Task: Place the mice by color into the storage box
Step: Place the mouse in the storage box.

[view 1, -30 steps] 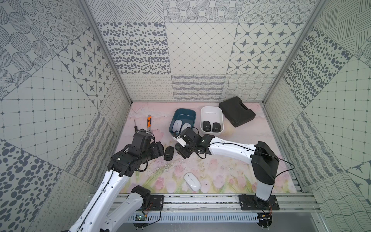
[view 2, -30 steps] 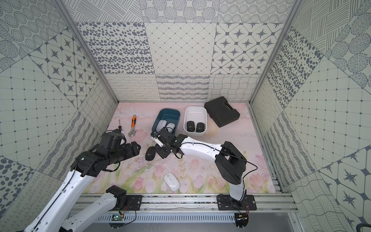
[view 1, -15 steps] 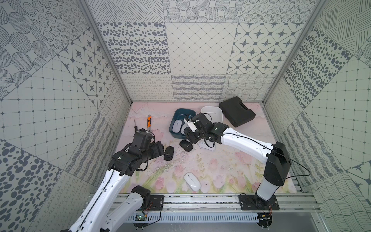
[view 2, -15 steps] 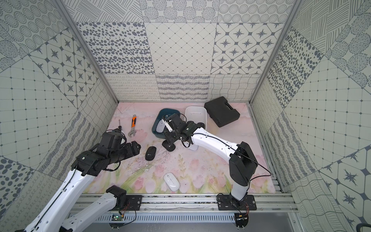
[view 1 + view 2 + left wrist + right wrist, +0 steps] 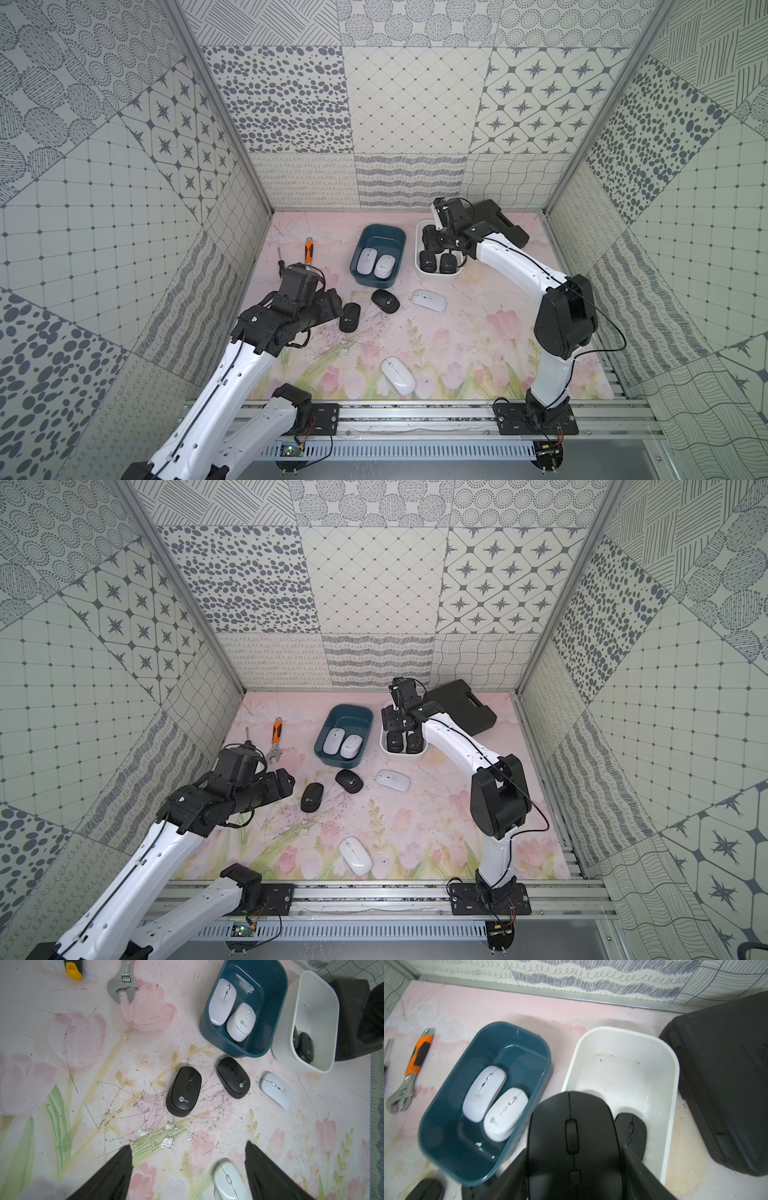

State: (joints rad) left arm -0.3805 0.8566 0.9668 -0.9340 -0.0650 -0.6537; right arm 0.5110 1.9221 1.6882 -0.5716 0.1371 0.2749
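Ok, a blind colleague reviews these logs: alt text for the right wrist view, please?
The right gripper holds a black mouse over the white bin, in which another black mouse lies. Beside it, a blue bin holds two white mice; a wrench and a black case flank the bins.

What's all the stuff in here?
teal plastic storage box: 1, teal, back of pink flowery mat
white plastic storage box: 1, white, beside the teal box
glossy white computer mice: 4, white, two in teal box, two on mat
rounded black computer mice: 5, black, two in white box, two on mat, one held above white box
orange-handled adjustable wrench: 1, orange and silver, left of teal box
yellow-and-black-handled screwdriver: 1, yellow and black, beside wrench
black hard plastic case: 1, black, beside white box
left gripper: 1, black, jaws open, empty, over mat
right gripper: 1, black, jaws holding one black mouse
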